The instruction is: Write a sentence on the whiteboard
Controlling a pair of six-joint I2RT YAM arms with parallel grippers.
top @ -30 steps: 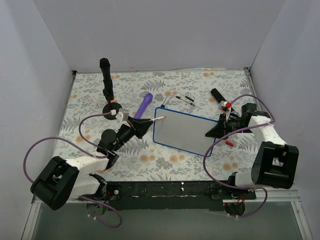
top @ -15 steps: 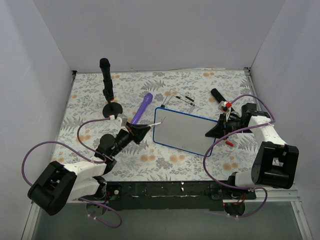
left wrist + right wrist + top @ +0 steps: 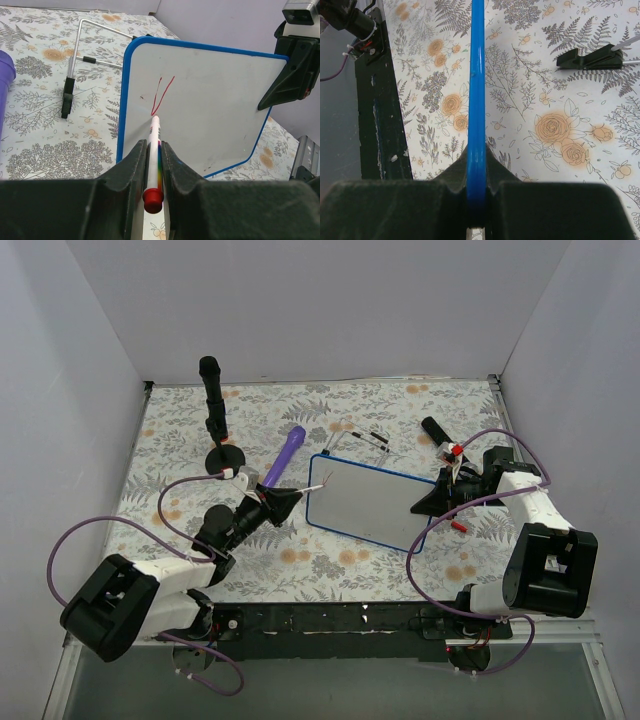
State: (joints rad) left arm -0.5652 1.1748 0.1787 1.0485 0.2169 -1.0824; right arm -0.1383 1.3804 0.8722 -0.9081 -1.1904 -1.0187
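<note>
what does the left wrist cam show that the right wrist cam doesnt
Only the left wrist view: the whiteboard face-on with a red stroke on it, and the marker gripped in the left gripper, tip at the stroke's lower end. Only the right wrist view: the board edge-on, its blue rim clamped in the right gripper, plus the table's black near edge. Both: the whiteboard and the floral table cover.

Robot lab booth (white walls [image 3: 320,310])
</note>
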